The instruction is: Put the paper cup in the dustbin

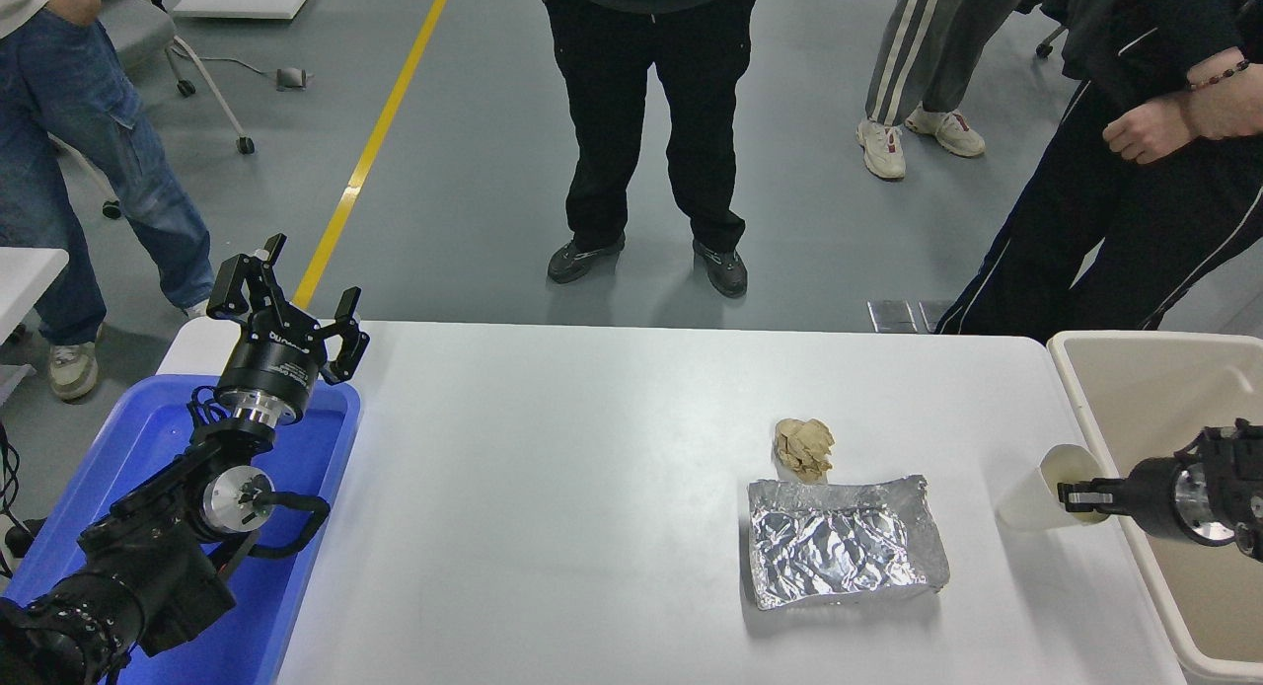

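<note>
The white paper cup (1036,495) hangs near the table's right edge, tilted with its mouth toward the right. My right gripper (1077,494) comes in from the right edge and is shut on the cup's rim. The beige dustbin (1095,342) stands just past the table's right edge, right beside the cup. My left gripper (286,305) is open and parked at the lower left over the blue tub (148,438).
A crumpled tan paper ball (804,447) and a crumpled foil tray (842,553) lie on the table left of the cup. Several people stand at the far side; one person's hand (1150,132) is at the upper right.
</note>
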You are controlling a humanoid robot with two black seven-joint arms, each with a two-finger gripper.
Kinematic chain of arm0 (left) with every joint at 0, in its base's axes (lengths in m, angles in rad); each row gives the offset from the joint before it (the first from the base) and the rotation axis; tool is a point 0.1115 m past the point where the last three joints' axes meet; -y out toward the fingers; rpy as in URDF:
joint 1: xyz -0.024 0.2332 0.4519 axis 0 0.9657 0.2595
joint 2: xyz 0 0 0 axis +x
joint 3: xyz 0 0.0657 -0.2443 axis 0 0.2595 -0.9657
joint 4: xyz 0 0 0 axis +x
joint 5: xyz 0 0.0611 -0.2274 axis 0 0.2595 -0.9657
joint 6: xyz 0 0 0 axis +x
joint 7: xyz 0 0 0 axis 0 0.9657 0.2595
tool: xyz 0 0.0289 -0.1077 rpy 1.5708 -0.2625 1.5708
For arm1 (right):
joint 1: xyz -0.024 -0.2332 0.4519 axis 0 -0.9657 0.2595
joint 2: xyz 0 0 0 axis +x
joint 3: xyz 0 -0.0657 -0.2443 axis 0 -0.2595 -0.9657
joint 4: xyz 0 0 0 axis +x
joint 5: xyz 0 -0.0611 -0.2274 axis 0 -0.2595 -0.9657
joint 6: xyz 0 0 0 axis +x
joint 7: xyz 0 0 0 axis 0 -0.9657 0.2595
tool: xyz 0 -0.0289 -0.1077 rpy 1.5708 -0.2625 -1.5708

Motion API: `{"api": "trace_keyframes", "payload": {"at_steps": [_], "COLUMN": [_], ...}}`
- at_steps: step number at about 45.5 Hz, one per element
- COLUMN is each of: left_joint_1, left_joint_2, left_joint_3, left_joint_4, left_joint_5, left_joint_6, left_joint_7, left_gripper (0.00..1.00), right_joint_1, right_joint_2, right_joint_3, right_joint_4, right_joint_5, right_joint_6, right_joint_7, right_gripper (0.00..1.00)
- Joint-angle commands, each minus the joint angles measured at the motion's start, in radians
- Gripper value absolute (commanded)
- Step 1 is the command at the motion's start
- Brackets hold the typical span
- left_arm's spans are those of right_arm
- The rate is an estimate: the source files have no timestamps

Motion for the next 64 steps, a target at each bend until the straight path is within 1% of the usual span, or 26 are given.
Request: {"api": "trace_keyframes", "payload": {"at_steps": [1,6,9,13,23,31,37,54,58,64], "left_joint_1": [0.0,0.0,0.0,0.0,0.0,0.0,0.0,0.0,0.0,0.0], "left_joint_2": [0.0,0.0,0.0,0.0,0.0,0.0,0.0,0.0,0.0,0.0], "left_joint_3": [0.0,0.0,0.0,0.0,0.0,0.0,0.0,0.0,0.0,0.0], "left_joint_4": [0.0,0.0,0.0,0.0,0.0,0.0,0.0,0.0,0.0,0.002], "left_joint_5": [0.0,0.0,0.0,0.0,0.0,0.0,0.0,0.0,0.0,0.0], "left_joint_6": [0.0,0.0,0.0,0.0,0.0,0.0,0.0,0.0,0.0,0.0], "left_joint_7": [0.0,0.0,0.0,0.0,0.0,0.0,0.0,0.0,0.0,0.0], "left_gripper": [1.0,1.0,1.0,1.0,1.0,1.0,1.0,1.0,1.0,1.0], "right_joint_1": [0.079,0.152,0.21,0.246,0.269,0.277,0.286,0.287,0.28,0.231], "right_joint_2": [-0.116,-0.195,-0.255,-0.307,-0.415,-0.472,-0.489,-0.487,-0.484,-0.441], "right_joint_3": [0.031,0.037,0.046,0.08,0.254,0.356,0.37,0.368,0.356,0.351], "right_joint_4": [0.093,0.197,0.263,0.305,0.325,0.323,0.325,0.3,0.244,0.084], "right_joint_5": [0.045,0.084,0.095,0.098,0.098,0.098,0.098,0.098,0.099,0.133], "right_joint_6": [0.003,0.011,0.037,0.064,0.21,0.287,0.307,0.307,0.304,0.304], "right_joint_7": [0.072,0.073,0.073,0.075,0.073,0.073,0.073,0.072,0.069,0.067], "right_gripper": [0.0,0.0,0.0,0.0,0.0,0.0,0.0,0.0,0.0,0.0]}}
